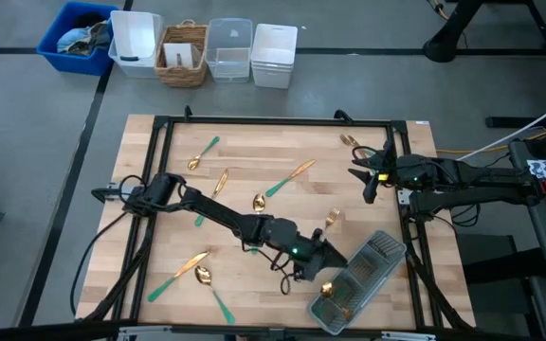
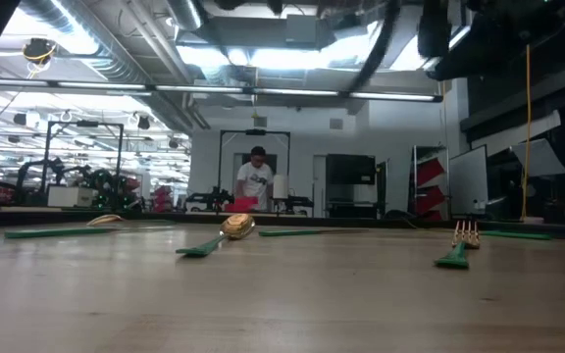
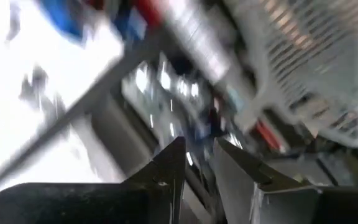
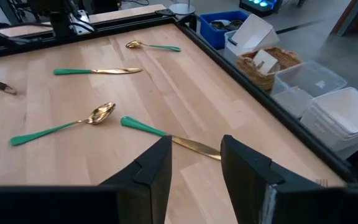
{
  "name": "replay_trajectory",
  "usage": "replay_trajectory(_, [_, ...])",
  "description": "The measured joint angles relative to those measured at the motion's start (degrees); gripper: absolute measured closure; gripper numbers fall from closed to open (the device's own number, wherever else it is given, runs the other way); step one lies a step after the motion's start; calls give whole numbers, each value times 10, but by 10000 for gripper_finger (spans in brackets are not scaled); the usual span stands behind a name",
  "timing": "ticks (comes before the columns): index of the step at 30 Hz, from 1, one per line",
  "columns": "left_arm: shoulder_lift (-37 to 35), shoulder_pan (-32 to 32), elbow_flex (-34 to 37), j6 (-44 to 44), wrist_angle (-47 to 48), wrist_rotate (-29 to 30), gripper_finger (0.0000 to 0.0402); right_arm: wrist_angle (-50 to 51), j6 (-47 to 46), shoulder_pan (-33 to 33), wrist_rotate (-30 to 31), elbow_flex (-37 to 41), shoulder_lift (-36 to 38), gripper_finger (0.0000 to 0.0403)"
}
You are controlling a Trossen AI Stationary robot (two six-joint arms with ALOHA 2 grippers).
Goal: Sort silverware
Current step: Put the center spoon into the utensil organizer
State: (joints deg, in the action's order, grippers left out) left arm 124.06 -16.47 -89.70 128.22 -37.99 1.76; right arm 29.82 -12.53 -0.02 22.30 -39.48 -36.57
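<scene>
Gold-headed, teal-handled silverware lies scattered flat on the wooden table: a spoon point(image 1: 202, 152), a knife point(image 1: 220, 181), a spoon point(image 1: 260, 201), a knife point(image 1: 292, 175), a fork point(image 1: 333, 220), a fork point(image 1: 349, 142), and a knife and spoon point(image 1: 197, 270) near the front edge. Some gold pieces point(image 1: 330, 292) lie in the clear tray point(image 1: 387, 248). My left gripper point(image 1: 335, 258) is open and hovers at the tray's left end; its blurred wrist view shows the tray's mesh point(image 3: 316, 62) beyond the gripper point(image 3: 201, 146). My right gripper point(image 1: 366, 185) is open near the right edge, facing a knife point(image 4: 188, 145).
A black frame point(image 1: 159, 152) borders the table. Beyond the far edge stand a blue bin point(image 1: 79, 38), a white bin point(image 1: 136, 43), a wicker basket point(image 1: 183, 52), a clear container point(image 1: 230, 47) and a white container point(image 1: 273, 55). A person point(image 2: 256, 181) stands far behind.
</scene>
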Motion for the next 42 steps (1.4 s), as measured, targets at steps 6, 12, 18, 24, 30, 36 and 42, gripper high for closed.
replay_trajectory(6, [-24, 4, 2, -163, -84, 192, 340, 1, -12, 0, 0, 0, 0, 265])
replay_trajectory(12, [-56, 30, 3, -285, -37, 347, 357, 2, -26, -53, -11, 0, -22, 265])
replay_trajectory(18, [-132, 74, 3, -531, 248, 440, 372, -1, -36, -179, -80, 0, -49, 265])
replay_trajectory(24, [-228, 152, 3, -943, 685, 251, 377, -10, -22, -316, -185, 0, -119, 265])
replay_trajectory(30, [-252, 231, 3, -1190, 922, 83, 369, -83, -17, -405, -315, 0, -218, 265])
replay_trajectory(36, [-247, 260, 49, -1407, 964, 73, 369, -139, -3, -420, -367, 0, -275, 265])
replay_trajectory(42, [-246, 256, 138, -1642, 947, 71, 374, -139, 33, -420, -369, 0, -278, 265])
